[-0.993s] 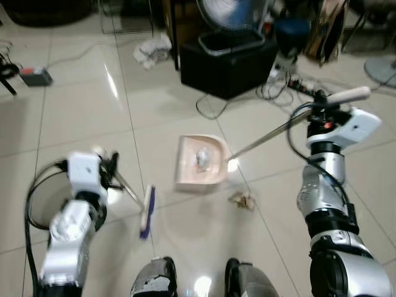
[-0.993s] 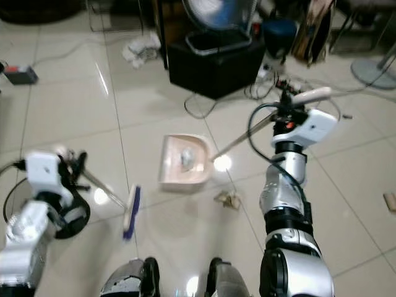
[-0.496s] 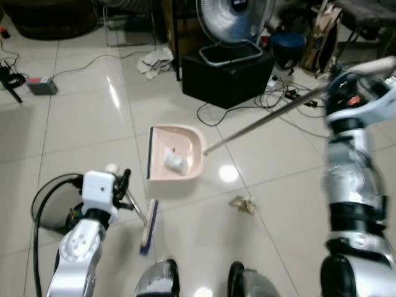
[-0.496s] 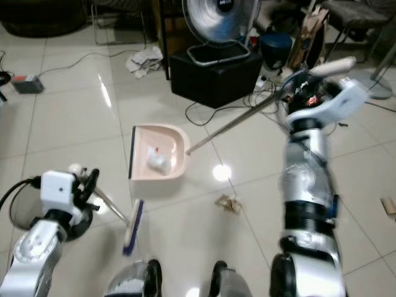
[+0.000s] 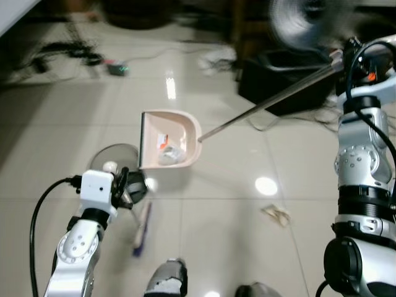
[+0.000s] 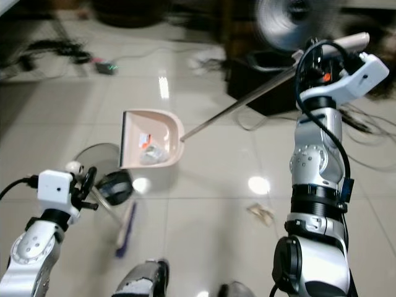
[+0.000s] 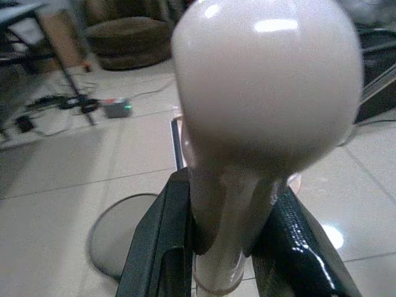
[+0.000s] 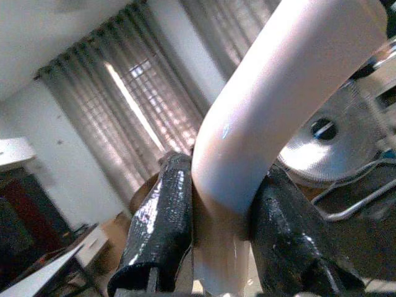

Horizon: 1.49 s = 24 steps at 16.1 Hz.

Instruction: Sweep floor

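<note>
Two grippers, each clamped on a tool. Left gripper (image 7: 226, 238): fingers (image 7: 158, 247) closed on the cream knob-ended handle of the broom (image 5: 141, 230), whose blue-bristled head rests on the tile floor (image 5: 223, 210) just ahead of the robot's feet. Right gripper (image 8: 216, 238): closed on the curved cream grip of the long-handled dustpan (image 5: 168, 139), metal shaft slanting down to the pan. Pan sits tilted, holding crumpled white debris. Paper scrap (image 5: 276, 215) lies on tile, right of broom, well apart from pan. Fan (image 6: 289, 23) and black box (image 6: 263, 83) behind, blurred.
</note>
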Motion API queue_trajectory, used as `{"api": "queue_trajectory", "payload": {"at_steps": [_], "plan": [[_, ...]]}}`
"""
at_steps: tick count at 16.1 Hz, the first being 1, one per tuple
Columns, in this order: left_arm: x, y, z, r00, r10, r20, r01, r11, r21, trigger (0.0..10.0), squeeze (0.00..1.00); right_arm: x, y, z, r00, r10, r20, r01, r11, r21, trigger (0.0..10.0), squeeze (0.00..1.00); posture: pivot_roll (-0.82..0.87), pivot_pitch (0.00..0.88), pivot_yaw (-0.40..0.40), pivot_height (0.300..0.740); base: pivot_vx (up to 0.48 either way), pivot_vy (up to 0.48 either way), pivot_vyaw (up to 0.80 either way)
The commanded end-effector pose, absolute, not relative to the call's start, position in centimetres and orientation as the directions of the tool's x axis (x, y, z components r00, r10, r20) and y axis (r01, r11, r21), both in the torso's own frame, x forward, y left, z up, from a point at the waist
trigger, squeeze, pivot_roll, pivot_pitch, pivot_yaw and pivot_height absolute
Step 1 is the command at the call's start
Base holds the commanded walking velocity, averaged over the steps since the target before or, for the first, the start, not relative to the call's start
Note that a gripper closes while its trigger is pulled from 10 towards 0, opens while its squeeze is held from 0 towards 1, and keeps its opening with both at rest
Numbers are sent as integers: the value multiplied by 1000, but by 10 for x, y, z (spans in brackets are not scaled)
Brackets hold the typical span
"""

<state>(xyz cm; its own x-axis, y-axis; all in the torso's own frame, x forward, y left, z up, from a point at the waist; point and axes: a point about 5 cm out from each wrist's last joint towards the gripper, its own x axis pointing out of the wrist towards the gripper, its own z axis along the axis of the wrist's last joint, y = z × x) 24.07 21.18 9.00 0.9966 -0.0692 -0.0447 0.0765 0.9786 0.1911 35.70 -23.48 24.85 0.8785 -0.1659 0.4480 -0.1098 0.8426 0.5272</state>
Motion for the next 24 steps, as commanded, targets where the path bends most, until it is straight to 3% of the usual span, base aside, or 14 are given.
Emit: {"api": "queue_trajectory", "payload": {"at_steps": [1, 9, 24], "plan": [[241, 214, 97, 998, -63, -18, 66, 977, 205, 10000, 0, 357, -238, 263, 853, -181, 490, -135, 830, 541, 10000, 0, 118, 107, 12, 740, 0, 0, 800], [254, 213, 110, 998, -57, 39, 48, 979, 200, 10000, 0, 363, -229, 262, 861, -142, 489, -130, 867, 480, 10000, 0, 106, 122, 7, 740, 65, 0, 753], [255, 212, 108, 998, -54, 39, 45, 980, 195, 10000, 0, 368, -231, 259, 859, -160, 486, -107, 873, 476, 10000, 0, 112, 124, -5, 740, 345, 0, 0]]}}
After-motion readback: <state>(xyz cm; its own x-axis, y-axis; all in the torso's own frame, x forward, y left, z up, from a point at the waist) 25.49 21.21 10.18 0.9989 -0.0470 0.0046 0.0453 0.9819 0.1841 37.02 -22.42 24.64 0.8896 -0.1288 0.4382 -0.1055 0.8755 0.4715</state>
